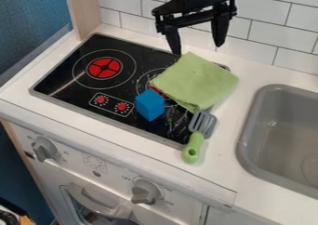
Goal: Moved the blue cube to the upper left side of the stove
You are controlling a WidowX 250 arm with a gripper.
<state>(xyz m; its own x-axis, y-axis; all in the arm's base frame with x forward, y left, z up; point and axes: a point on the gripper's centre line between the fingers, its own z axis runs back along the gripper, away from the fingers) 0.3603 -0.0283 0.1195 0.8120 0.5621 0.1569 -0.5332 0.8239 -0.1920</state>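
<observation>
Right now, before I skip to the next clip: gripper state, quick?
Gripper: open, jaws spread well apart, holding nothing; the blue cube sits on the stove.

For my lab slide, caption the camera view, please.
Gripper above a toy stove with a blue cube and part of a green cloth on it.

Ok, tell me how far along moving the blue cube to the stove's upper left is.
Nothing looks done: the blue cube sits toward the front of the stove, beside the red knobs. The open gripper holds nothing. Grasping, carrying and placing remain.
</observation>
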